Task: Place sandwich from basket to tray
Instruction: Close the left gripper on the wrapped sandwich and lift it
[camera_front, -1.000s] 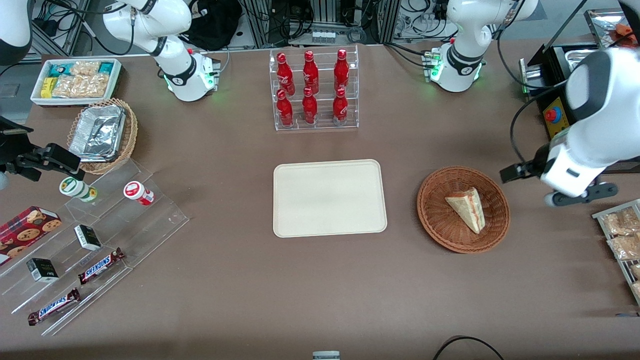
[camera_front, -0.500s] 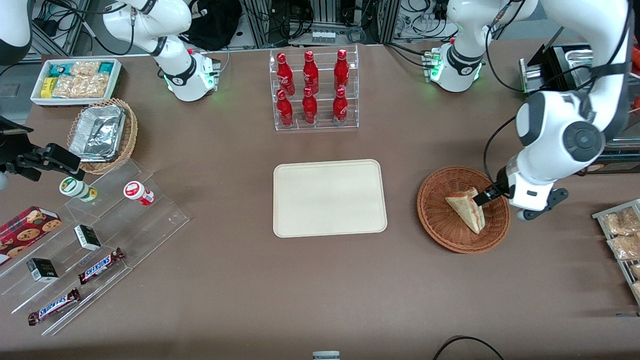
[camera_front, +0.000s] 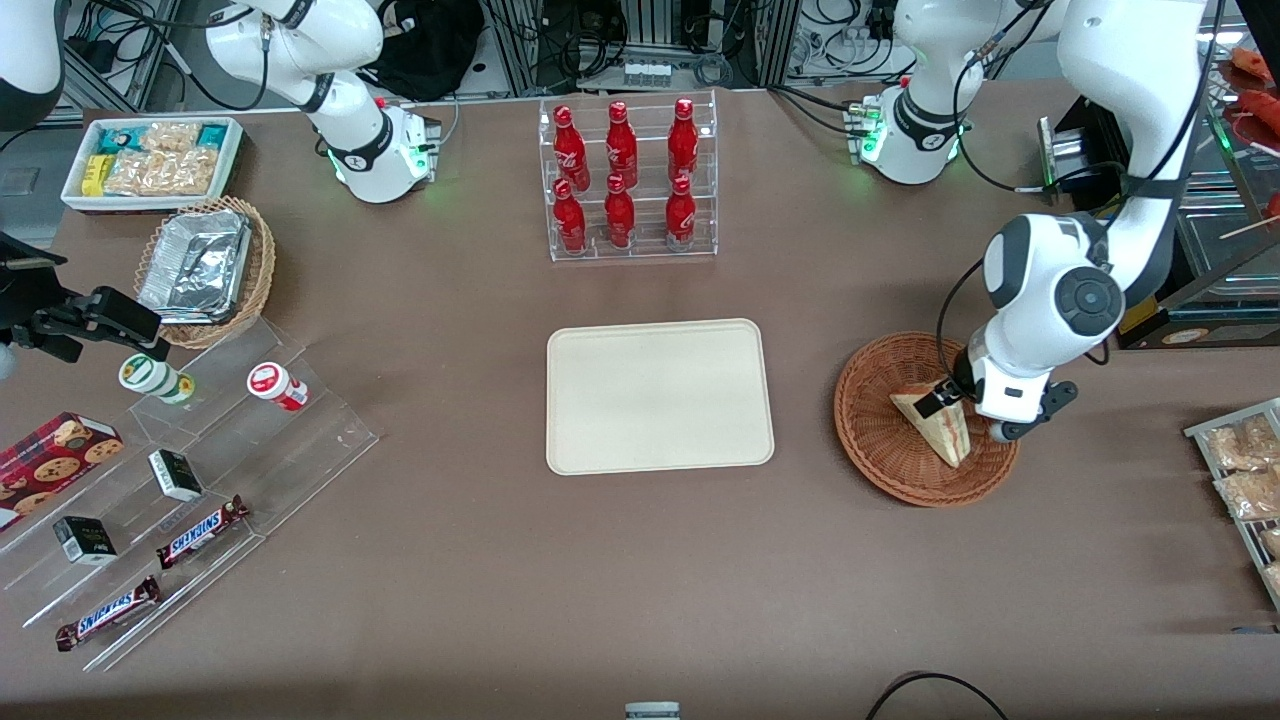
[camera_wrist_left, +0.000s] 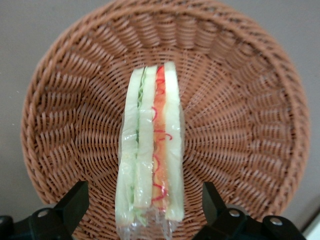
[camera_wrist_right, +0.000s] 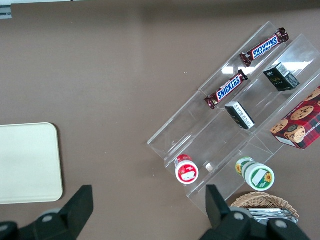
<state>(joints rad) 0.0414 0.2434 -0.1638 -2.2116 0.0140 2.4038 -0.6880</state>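
The gripper (camera_wrist_left: 145, 210) is hanging over the basket (camera_front: 880, 460), its jaws spread wide with the sandwich (camera_wrist_left: 150, 150) lying between them, untouched by either finger. The left wrist view is showing what the front view hides: the sandwich's cut edge facing up, with a red stripe and a green stripe between pale bread, and both fingertips (camera_wrist_left: 75, 200) standing clear of it on each side. The front view is showing instead the tray (camera_front: 660, 395), sitting bare and well apart from the jaws toward the parked arm's end of the table. Compared with half a second ago, the gripper has come down mostly straight toward the sandwich. Two bars (camera_front: 200, 530) near the parked arm are reading "SNICKERS".
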